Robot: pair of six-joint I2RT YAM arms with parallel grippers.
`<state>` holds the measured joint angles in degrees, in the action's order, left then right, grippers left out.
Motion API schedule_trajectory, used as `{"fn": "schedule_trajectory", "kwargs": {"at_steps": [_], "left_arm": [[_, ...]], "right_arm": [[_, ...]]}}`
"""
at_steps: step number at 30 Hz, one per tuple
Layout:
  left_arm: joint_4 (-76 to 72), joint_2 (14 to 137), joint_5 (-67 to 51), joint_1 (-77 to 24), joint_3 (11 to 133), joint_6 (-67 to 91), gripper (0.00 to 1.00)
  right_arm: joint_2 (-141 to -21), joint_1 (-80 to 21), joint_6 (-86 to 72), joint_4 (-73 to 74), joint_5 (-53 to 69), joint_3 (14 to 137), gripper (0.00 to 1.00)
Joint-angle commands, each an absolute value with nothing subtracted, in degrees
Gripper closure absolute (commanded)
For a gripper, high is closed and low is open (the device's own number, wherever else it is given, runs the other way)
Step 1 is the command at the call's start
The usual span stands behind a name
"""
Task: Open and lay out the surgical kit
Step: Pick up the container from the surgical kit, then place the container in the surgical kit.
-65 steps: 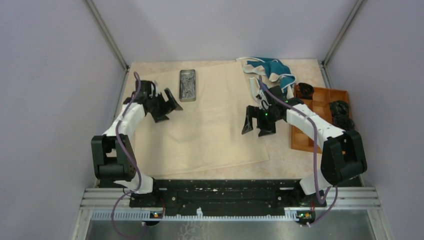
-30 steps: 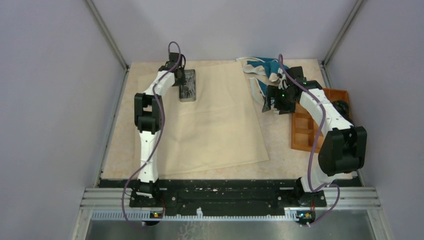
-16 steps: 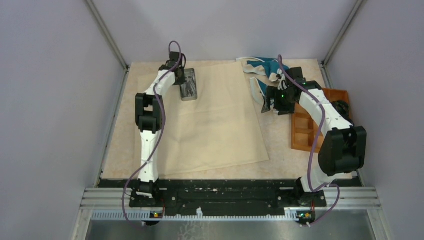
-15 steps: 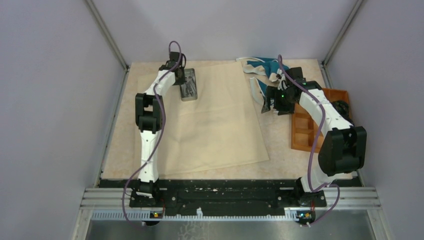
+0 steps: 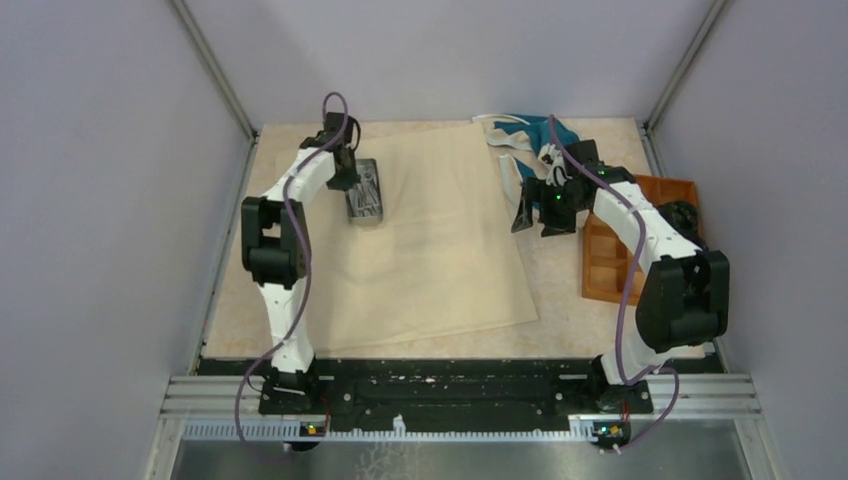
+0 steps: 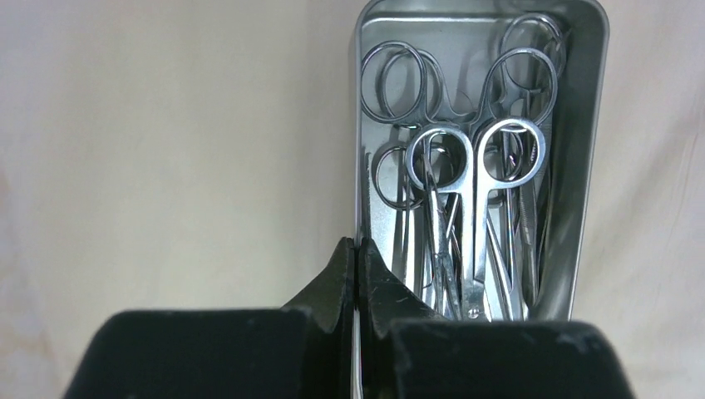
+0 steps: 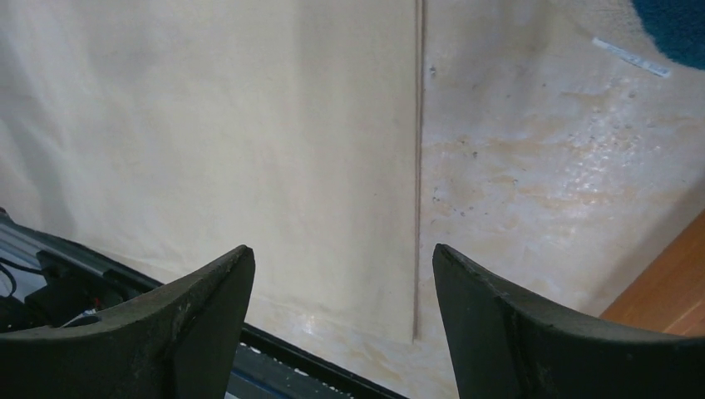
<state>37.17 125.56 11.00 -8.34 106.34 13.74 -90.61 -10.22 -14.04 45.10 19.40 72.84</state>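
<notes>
Pale worktop (image 5: 560,290) holds the beige cloth (image 5: 440,240), already opened flat. Near its far left side the left fingers (image 6: 332,287) squeeze the steel tray (image 6: 582,166) by its wall. All the scissors (image 6: 465,191) lie inside, not laid out yet. The right fingers (image 7: 208,307) hang open.

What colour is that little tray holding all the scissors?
Shiny silver, like bare steel. The tray shows best in the left wrist view.

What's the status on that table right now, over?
Left gripper shut on wall of steel tray, ring-handled instruments inside. Right gripper open, empty, over edge of spread beige cloth. Nothing in the way.
</notes>
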Motion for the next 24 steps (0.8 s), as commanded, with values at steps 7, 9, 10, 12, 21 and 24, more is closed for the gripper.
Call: {"fn": "schedule_trajectory", "kwargs": {"at_steps": [7,9,10,12,21,24], "left_arm": [[38.41,91.39,16.44,-6.60,74.16,30.59,1.00],[37.93,85.85,17.56,-6.59,67.39,36.58,1.00],[37.29,83.27,18.00,-6.53,63.85,39.37,1.00],[35.73,77.05,18.50,-6.43,57.43,45.08,1.00],[28.43,60.95,23.46,-6.33,39.57,46.23,1.00],[28.96,58.50,27.08,-5.89,37.59,45.43,1.00]], "right_arm": [[-86.78,-15.12,-16.00,41.64,25.53,74.07,0.21],[-86.36,-15.92,-16.17,41.44,26.00,73.73,0.21],[-86.11,-16.36,-16.36,41.42,26.10,73.39,0.21],[-85.34,-17.85,-16.43,41.28,26.57,72.61,0.21],[-83.16,-23.49,-17.00,40.00,27.42,69.07,0.21],[-82.82,-23.98,-17.52,39.32,27.70,68.12,0.21]]}}
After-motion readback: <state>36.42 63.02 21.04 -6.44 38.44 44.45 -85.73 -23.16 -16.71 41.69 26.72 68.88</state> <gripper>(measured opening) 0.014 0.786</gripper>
